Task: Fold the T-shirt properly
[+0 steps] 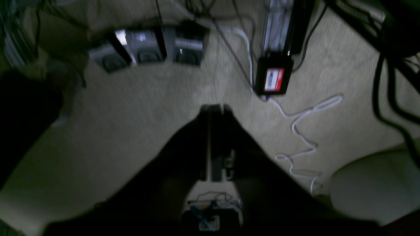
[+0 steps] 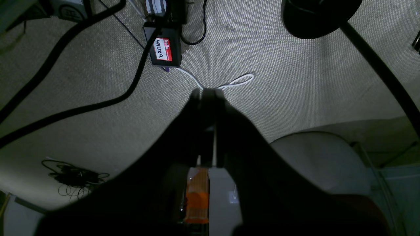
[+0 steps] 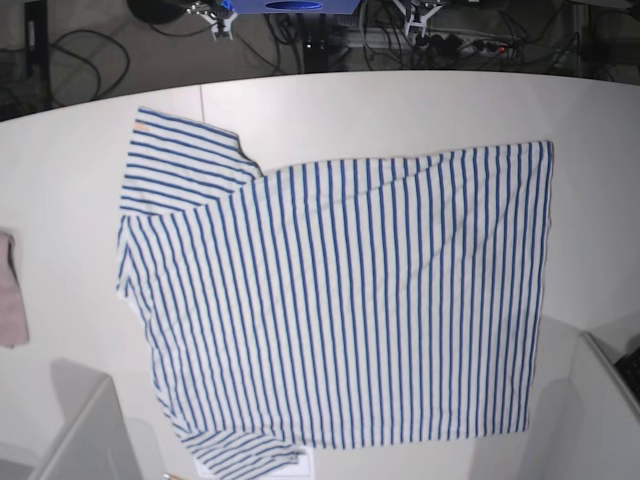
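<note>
The T-shirt (image 3: 340,300), white with thin blue stripes, lies spread flat on the white table (image 3: 400,100). One sleeve is at the upper left (image 3: 175,160), the other at the bottom left (image 3: 240,450), and the hem runs down the right side. Both grippers show at the top edge of the base view. In the left wrist view my left gripper (image 1: 215,108) is slightly open and empty, hanging over carpet floor. In the right wrist view my right gripper (image 2: 208,93) is shut and empty, also over carpet. Neither wrist view shows the shirt.
A plain pink cloth (image 3: 10,300) lies at the table's left edge. Grey arm parts stand at the lower left (image 3: 85,440) and lower right (image 3: 600,400). On the floor are a black box with a red name label (image 2: 163,49), cables and foot pedals (image 1: 147,49).
</note>
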Controlling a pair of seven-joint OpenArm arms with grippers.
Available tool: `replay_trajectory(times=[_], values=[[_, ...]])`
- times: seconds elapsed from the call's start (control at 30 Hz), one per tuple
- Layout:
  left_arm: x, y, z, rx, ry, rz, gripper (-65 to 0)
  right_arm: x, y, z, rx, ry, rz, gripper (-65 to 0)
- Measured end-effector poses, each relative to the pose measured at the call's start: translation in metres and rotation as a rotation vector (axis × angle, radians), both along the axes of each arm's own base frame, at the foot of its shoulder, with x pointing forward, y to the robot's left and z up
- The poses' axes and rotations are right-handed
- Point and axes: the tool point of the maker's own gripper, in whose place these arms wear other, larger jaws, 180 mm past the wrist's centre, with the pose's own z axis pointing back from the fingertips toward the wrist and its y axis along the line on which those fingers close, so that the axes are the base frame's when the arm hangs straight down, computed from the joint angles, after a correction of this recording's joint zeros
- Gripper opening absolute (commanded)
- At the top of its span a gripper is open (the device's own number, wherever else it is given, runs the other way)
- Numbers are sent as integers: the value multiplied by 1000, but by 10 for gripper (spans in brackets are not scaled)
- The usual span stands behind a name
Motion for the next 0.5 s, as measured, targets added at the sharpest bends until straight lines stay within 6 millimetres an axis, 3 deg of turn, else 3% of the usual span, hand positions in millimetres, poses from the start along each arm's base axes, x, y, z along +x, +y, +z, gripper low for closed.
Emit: replay_trajectory(times=[0.07, 0.13, 0.23, 0.33, 0.37, 0.5], values=[[5, 0, 0, 0, -10, 4, -351, 3, 0, 0, 0, -6, 0, -650], [10, -1, -1, -1, -33, 3, -275, 7, 0, -1, 0, -16, 0, -650], [4, 0, 0, -1, -19, 3, -383, 7, 0, -1, 0, -17, 0, -650], [-4, 0, 0, 0, 2, 4, -615, 5, 0, -1, 0, -11, 1, -650], [-4, 0, 0, 0, 2, 4, -650, 5, 0, -1, -1, -11, 1, -650], [-8, 0, 1, 0, 2, 3, -650, 7, -7, -1, -10, -14, 4, -650]])
